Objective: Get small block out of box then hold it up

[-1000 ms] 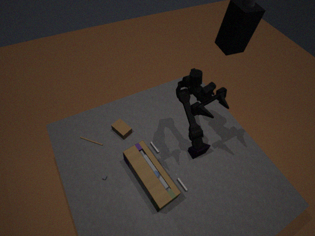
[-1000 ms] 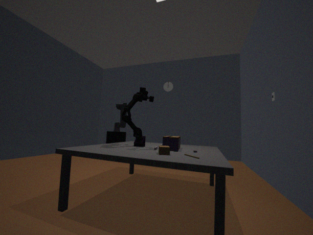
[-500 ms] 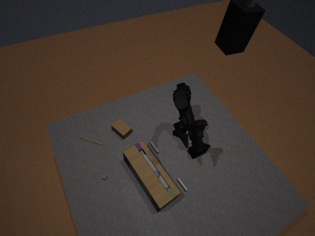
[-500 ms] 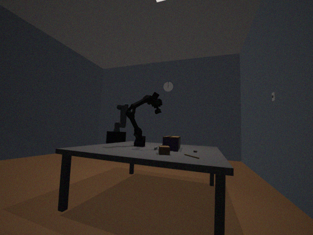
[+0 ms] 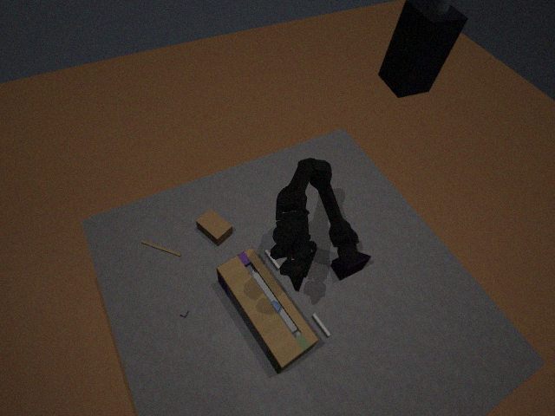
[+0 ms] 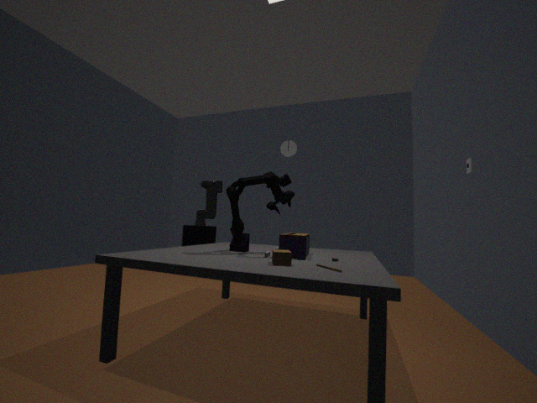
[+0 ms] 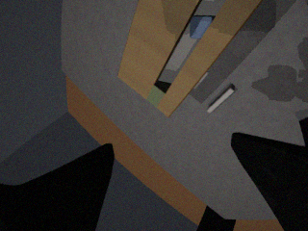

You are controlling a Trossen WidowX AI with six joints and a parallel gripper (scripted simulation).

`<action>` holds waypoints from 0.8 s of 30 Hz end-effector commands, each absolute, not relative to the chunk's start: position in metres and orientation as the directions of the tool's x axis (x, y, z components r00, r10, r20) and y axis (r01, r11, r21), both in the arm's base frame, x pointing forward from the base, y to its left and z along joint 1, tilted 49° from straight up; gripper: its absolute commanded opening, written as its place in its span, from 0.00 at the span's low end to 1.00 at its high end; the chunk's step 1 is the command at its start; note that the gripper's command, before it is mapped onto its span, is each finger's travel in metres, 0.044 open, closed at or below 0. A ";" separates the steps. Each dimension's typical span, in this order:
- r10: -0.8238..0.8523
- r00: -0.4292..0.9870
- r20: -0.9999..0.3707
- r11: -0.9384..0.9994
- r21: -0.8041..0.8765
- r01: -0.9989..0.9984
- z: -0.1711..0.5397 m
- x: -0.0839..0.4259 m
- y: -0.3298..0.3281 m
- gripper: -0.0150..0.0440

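The wooden-topped box (image 5: 269, 330) (image 6: 294, 246) (image 7: 141, 48) stands upright on the table, with a long slot in its top. Through the slot the pale shelf (image 5: 264, 286) (image 7: 178, 60) shows. The small blue block (image 5: 276, 306) (image 7: 200, 27) sits on the shelf, somewhat nearer the green end (image 5: 302, 342) (image 7: 155, 95) than the purple end (image 5: 244, 258). Which end is the closed pocket I cannot tell. My gripper (image 6: 284, 210) (image 7: 174, 145) is open and empty, high above the table and box, with its fingers pointing down at a slant. The box's clear front is not discernible.
Two white bars (image 5: 271, 259) (image 5: 321, 325) lie on the table along the box's arm side. A wooden brick (image 5: 214, 226) (image 6: 282, 257) stands beyond the purple end. A thin stick (image 5: 161, 248) (image 6: 328, 268) and a small dark item (image 5: 184, 314) (image 6: 335, 259) lie on the other side.
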State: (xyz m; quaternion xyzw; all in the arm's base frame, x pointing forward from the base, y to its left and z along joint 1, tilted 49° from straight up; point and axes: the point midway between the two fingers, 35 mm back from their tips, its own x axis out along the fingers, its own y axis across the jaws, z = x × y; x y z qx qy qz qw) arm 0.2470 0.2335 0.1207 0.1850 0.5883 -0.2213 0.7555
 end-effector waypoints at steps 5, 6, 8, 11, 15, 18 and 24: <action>-0.478 0.042 -0.877 0.253 -0.092 0.963 0.079 0.282 0.133 0.93; -0.488 0.035 -0.872 0.232 -0.091 0.968 0.078 0.282 0.129 0.93; -0.489 0.034 -0.872 0.230 -0.091 0.969 0.078 0.282 0.129 0.93; -0.489 0.034 -0.872 0.230 -0.091 0.969 0.078 0.282 0.129 0.93; -0.489 0.034 -0.872 0.230 -0.091 0.969 0.078 0.282 0.129 0.93; -0.489 0.034 -0.872 0.230 -0.091 0.969 0.078 0.282 0.129 0.93; -0.488 0.035 -0.872 0.230 -0.091 0.969 0.076 0.284 0.126 0.93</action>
